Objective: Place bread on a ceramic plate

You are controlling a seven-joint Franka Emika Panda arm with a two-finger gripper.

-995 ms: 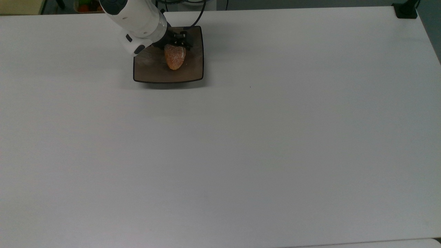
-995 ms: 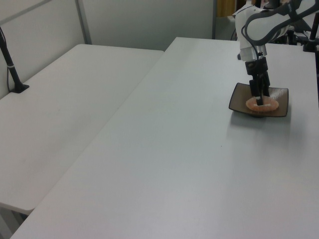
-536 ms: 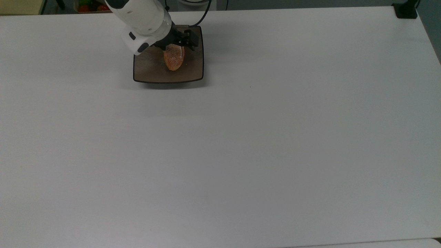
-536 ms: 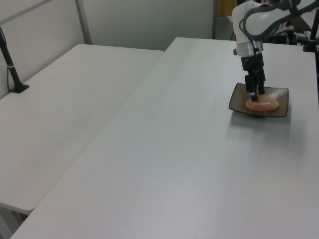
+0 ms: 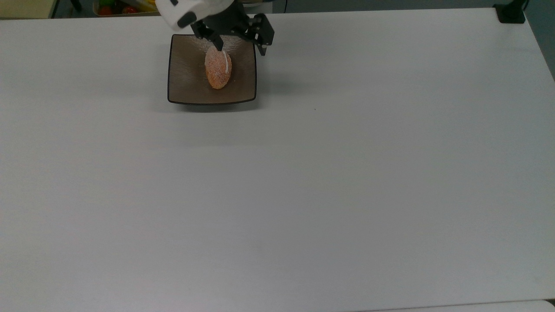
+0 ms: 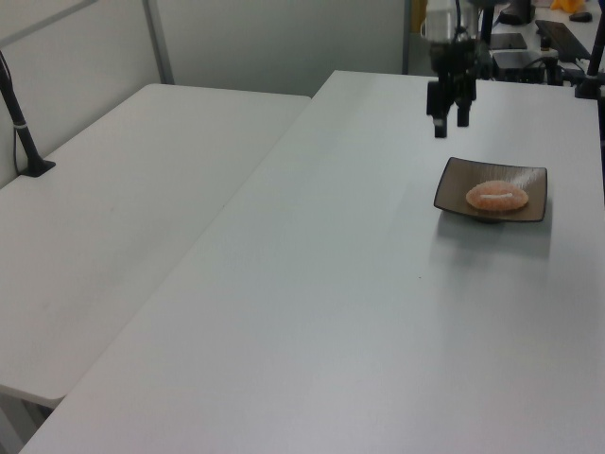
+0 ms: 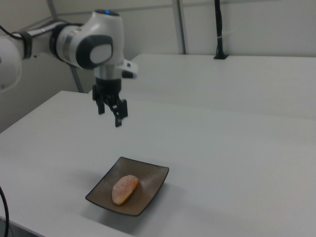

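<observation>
With the bread (image 6: 497,196) lying on the plate (image 6: 446,185), lift your spread, empty gripper (image 7: 110,110) straight up so it disturbs neither.

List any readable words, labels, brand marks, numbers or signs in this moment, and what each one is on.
None: no readable text shows on anything.
The bread, the ceramic plate and the white table are unmarked.
The open gripper and the white arm carry no legible label or brand mark.
</observation>
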